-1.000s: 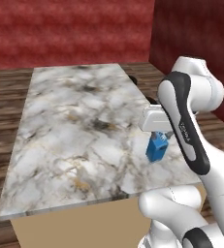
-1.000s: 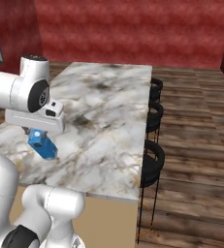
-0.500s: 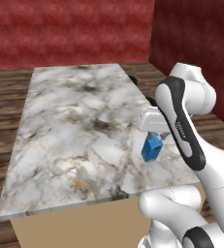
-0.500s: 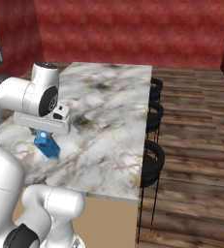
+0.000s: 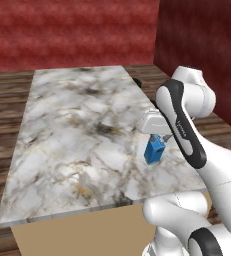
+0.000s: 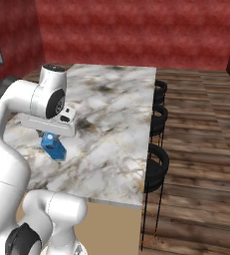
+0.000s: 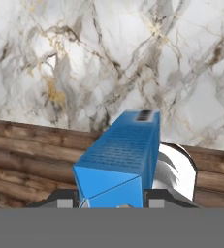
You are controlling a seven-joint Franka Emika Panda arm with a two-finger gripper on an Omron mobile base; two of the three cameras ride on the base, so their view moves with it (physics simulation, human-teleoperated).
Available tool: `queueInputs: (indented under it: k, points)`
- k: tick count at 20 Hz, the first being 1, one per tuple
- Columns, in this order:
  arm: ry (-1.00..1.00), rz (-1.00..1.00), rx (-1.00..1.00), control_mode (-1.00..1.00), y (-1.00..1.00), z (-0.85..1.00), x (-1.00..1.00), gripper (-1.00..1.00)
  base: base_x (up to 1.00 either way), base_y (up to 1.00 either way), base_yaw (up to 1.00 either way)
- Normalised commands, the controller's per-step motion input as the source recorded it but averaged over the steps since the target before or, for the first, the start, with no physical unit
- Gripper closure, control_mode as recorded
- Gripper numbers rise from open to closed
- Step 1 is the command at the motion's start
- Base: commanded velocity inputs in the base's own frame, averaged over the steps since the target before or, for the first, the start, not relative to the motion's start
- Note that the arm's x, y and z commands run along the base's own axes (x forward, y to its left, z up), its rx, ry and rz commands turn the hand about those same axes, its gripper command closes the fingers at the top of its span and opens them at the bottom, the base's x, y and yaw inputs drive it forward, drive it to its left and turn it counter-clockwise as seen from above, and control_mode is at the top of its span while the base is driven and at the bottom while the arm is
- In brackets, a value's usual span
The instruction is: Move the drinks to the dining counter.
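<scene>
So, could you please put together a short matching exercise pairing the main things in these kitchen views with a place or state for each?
Things:
1. slim blue carton
2. long white-grey marble dining counter
3. black round-seated stools
4. white arm's two-finger gripper

Places or states:
A. lined up along the counter's long side
B. held just above the marble, tilted
C. shut on the carton's top
D. standing on the wooden floor before red walls

Pairs: 1-B, 2-D, 3-A, 4-C

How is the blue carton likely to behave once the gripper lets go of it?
The carton hangs tilted in the gripper above the counter, so it may topple if released. Slim and tall, it probably tips easily. Flat faces suggest it won't roll.
</scene>
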Motion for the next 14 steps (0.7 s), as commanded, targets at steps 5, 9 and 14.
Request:
queueInputs:
  k: [5, 9, 14]
  points:
    - [0.0, -0.02, 0.0, -1.0, -0.17, -0.14, 0.32, 1.0, 0.0, 0.0, 0.0]
    - [0.0, -0.02, 0.01, -1.0, -0.15, -0.17, 0.35, 1.0, 0.0, 0.0, 0.0]
    - [0.01, -0.03, 0.08, -1.0, -0.11, -0.17, 0.31, 1.0, 0.0, 0.0, 0.0]
